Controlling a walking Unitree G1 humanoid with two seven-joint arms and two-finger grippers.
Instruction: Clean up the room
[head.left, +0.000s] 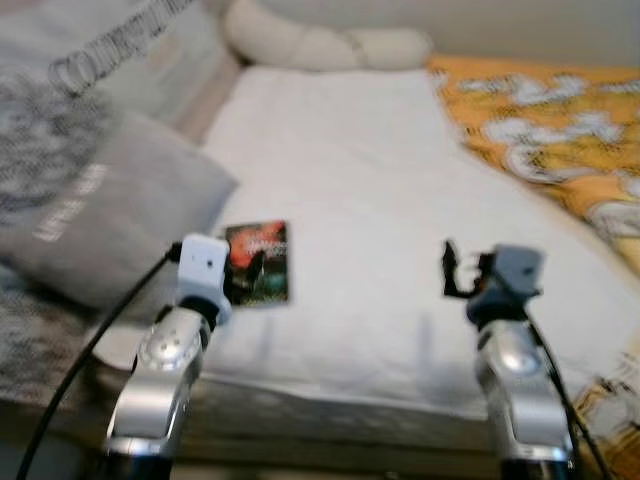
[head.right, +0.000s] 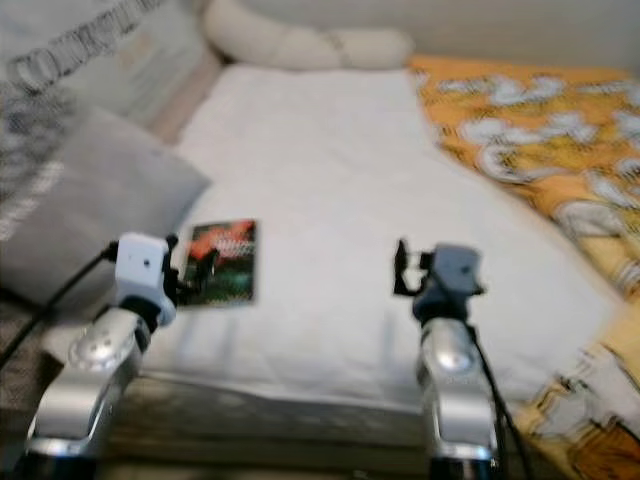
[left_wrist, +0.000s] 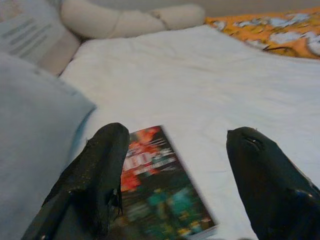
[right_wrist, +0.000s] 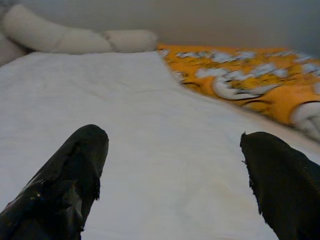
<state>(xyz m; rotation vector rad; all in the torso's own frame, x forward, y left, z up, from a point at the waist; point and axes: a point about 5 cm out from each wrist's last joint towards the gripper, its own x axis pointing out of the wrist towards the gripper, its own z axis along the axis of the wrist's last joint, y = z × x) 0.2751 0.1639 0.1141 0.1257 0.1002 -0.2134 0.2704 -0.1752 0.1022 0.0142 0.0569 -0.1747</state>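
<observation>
Left gripper (left_wrist: 175, 165): nearest the camera, fingers spread wide, empty, poised well above the near end of the book (head.left: 258, 262). Silver forearm raised from below, pointing over the bed's near edge.

Right gripper (right_wrist: 175, 170): fingers wide, empty, held level over bare white sheet (head.left: 380, 180) near the bed's near edge, well apart from the book.

Book: red-and-green cover, lying flat on the sheet near the bed's near left corner, just beside a grey pillow (head.left: 110, 210).

Other items: long cream bolster (head.left: 320, 42) along the far edge; orange patterned blanket (head.left: 560, 130) along the right edge.

Step in hand, as judged: approach to the book. Next move calls for lowering the left gripper and closing across the book's edge.
</observation>
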